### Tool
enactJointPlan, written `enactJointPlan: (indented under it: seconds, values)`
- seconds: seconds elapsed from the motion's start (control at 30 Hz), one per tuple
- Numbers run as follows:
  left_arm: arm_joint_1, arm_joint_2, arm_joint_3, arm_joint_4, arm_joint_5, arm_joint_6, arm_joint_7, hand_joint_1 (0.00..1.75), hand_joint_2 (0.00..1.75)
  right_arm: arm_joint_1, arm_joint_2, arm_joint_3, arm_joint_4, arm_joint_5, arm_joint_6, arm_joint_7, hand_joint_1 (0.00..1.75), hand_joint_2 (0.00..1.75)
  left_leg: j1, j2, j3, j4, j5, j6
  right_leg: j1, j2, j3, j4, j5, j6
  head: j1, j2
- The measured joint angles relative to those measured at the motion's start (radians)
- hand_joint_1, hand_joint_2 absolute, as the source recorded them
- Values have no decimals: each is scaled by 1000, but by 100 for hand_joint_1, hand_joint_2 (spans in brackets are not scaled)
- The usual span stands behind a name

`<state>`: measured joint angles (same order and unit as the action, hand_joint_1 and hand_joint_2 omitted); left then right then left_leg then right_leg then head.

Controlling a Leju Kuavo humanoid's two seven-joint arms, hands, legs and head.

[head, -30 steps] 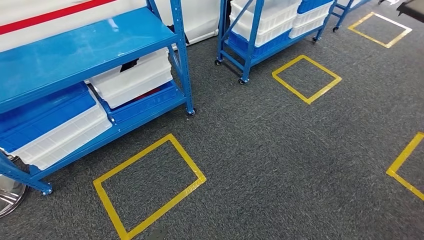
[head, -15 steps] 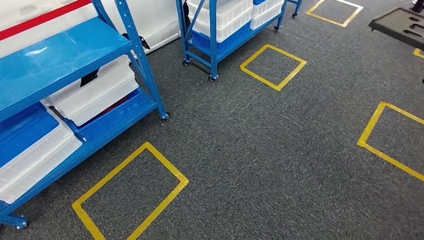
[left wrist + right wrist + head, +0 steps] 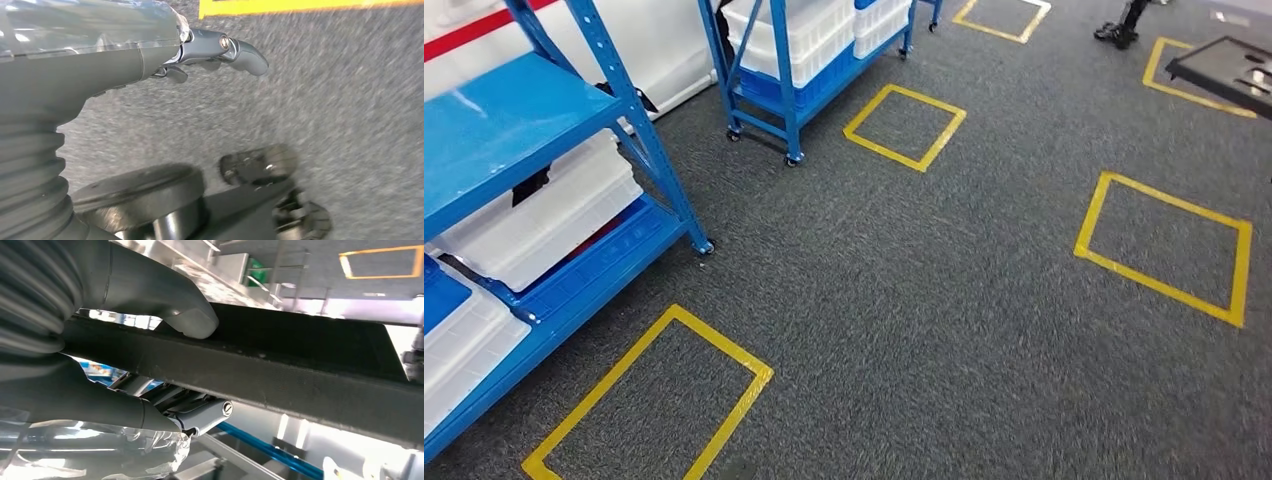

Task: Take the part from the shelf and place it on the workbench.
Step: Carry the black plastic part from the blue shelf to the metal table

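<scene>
The part is a flat black foam tray (image 3: 1227, 70) with recesses, and it hangs above the carpet at the upper right edge of the head view. In the right wrist view my right hand (image 3: 85, 360) grips that tray (image 3: 300, 365) by its edge, with the thick thumb (image 3: 170, 305) pressed on one face and the fingers under the other. My left hand (image 3: 160, 55) hangs over the grey carpet and holds nothing, its fingers loosely extended.
A blue shelf (image 3: 514, 120) with white bins (image 3: 544, 220) stands at the left. A wheeled blue rack (image 3: 789, 60) with more bins is behind it. Yellow taped squares (image 3: 904, 125) (image 3: 1164, 245) (image 3: 649, 400) mark the grey carpet. A dark object (image 3: 1122, 28) stands far off.
The camera has swung round, so the shelves and floor squares slide leftward in the picture. The black tray has come further into view at the upper right.
</scene>
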<state>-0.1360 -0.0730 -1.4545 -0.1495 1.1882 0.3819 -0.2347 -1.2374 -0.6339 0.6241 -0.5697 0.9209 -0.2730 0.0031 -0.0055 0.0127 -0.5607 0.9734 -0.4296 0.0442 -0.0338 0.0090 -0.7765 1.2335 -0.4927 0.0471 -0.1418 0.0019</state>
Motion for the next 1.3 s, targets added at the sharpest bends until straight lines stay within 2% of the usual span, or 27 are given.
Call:
enactJointPlan:
  seconds: [0.03,0.07,0.1,0.17,0.23,0.33,0.4,0.47,0.5,0.53,0.57,0.6,0.63,0.7,0.77,0.83,0.87,0.93,0.97,1.0,1.03,1.07,1.1,1.13,1.2,1.27,1.3]
  values:
    - [2,0,-1,0,0,-1,13,0,175,10,3,0,0,4,-2,5,175,175,0,16,-1,0,-1,0,-1,-4,-14,37,-10,3,0,0]
    - [3,0,-2,0,-1,0,22,0,175,20,6,0,1,7,-3,9,175,175,-1,30,-2,1,-1,-1,-2,-7,-9,37,-3,4,0,0]
    - [4,0,-3,0,-1,0,27,0,175,27,8,0,1,10,-4,13,175,175,-1,44,-3,3,-2,-3,-2,-13,17,-2,18,5,0,0]
    - [3,0,-3,0,-1,1,30,0,175,31,10,-1,1,11,-5,15,175,175,-3,67,-5,10,-8,-10,4,-51,102,-136,64,1,0,0]
    - [3,0,-3,0,-1,2,31,0,175,32,13,-2,0,12,-7,16,175,175,-8,86,-4,19,-16,-19,14,-77,150,-217,80,-12,0,0]
    - [3,-1,-3,0,-2,2,32,0,175,32,14,-4,-1,12,-8,17,175,175,-9,115,1,22,-24,-33,18,-51,148,-224,79,-33,0,0]
    - [2,-1,-4,0,-2,3,37,0,175,32,12,-6,-2,13,-10,17,175,175,-5,88,-10,57,-54,-43,14,-31,149,-228,83,-44,0,0]
    - [3,-1,-6,0,-4,3,48,0,175,36,11,-9,-4,14,-13,18,175,175,0,28,-59,171,-121,-48,12,-11,148,-229,86,-53,0,0]
    - [3,-1,-9,0,-6,3,55,0,175,42,10,-12,-6,14,-15,17,175,175,1,9,-91,244,-153,-48,14,0,147,-229,87,-55,-1,0]
    - [2,-1,-13,0,-9,3,62,0,175,50,7,-15,-9,13,-15,16,175,175,1,0,-116,300,-172,-47,16,12,146,-229,87,-57,-1,0]
    - [-1,-1,-19,0,-15,3,72,0,175,58,2,-19,-12,13,-14,14,175,175,1,-4,-126,322,-169,-45,17,25,146,-228,87,-57,-1,0]
    - [-5,-1,-25,0,-22,4,80,0,175,63,-3,-24,-15,13,-12,12,175,175,1,-7,-117,303,-147,-42,19,38,146,-226,87,-57,0,0]
    - [-8,-1,-31,0,-30,6,90,0,175,66,-7,-29,-18,13,-8,10,175,175,1,-14,-94,251,-112,-37,19,51,146,-225,87,-57,0,0]
    - [-8,-1,-42,0,-41,13,108,0,175,62,-13,-38,-25,14,3,7,175,175,3,-57,-37,118,-47,-26,18,77,143,-221,87,-54,0,0]
    - [-9,-1,-54,0,-51,22,123,0,175,53,-12,-40,-28,22,12,5,175,175,4,-87,-7,46,-31,-21,12,103,133,-219,92,-44,-1,0]
    - [-12,-1,-63,0,-57,33,131,0,175,45,-10,-40,-27,36,15,6,175,175,1,-71,1,29,-33,-17,5,131,125,-225,102,-27,0,0]
    - [-14,-3,-68,0,-58,39,132,0,175,42,-8,-40,-25,44,15,8,175,175,0,-58,6,18,-26,-13,3,126,121,-225,103,-22,0,0]
    - [-17,-6,-75,0,-60,48,133,0,175,28,-1,-40,-20,55,13,12,175,175,-1,-32,15,-5,-11,-4,6,74,94,-177,72,-18,0,0]
    - [-17,-7,-77,0,-61,51,133,0,175,21,5,-40,-18,58,12,14,175,175,-1,-19,17,-12,-7,-1,7,37,67,-120,42,-18,0,0]
    - [-15,-8,-78,0,-64,52,133,0,175,16,11,-40,-15,59,11,14,175,175,-2,-7,16,-13,-7,0,7,15,37,-53,11,-16,0,0]
    - [-14,-9,-79,0,-67,53,132,0,175,15,16,-39,-13,60,9,13,175,175,-3,6,16,-13,-8,1,5,4,11,5,-10,-13,0,0]
    - [-13,-10,-79,0,-70,54,132,0,175,16,21,-38,-10,60,8,12,175,175,-3,18,16,-11,-9,0,3,-1,-2,35,-14,-9,0,0]
    - [-13,-10,-79,0,-72,54,132,0,175,17,24,-37,-6,59,7,11,175,175,-3,29,15,-9,-11,-2,-1,-6,5,26,-1,-6,0,0]
    - [-13,-11,-79,0,-73,54,132,0,175,17,26,-37,-3,59,5,10,175,175,-3,40,15,-6,-15,-4,-4,-15,32,-20,27,-3,0,0]
    - [-14,-12,-79,0,-74,51,131,0,175,16,30,-37,-1,58,-3,11,175,175,-5,59,14,8,-26,-14,-1,-51,104,-153,73,-1,0,0]
    - [-15,-12,-80,0,-79,45,132,0,175,18,33,-37,0,56,-10,12,175,175,-10,76,13,19,-37,-24,9,-67,136,-216,81,-10,0,0]
    - [-17,-12,-80,0,-84,40,134,0,175,20,32,-37,1,54,-12,11,175,175,-11,84,13,21,-40,-29,14,-59,135,-215,79,-17,0,0]
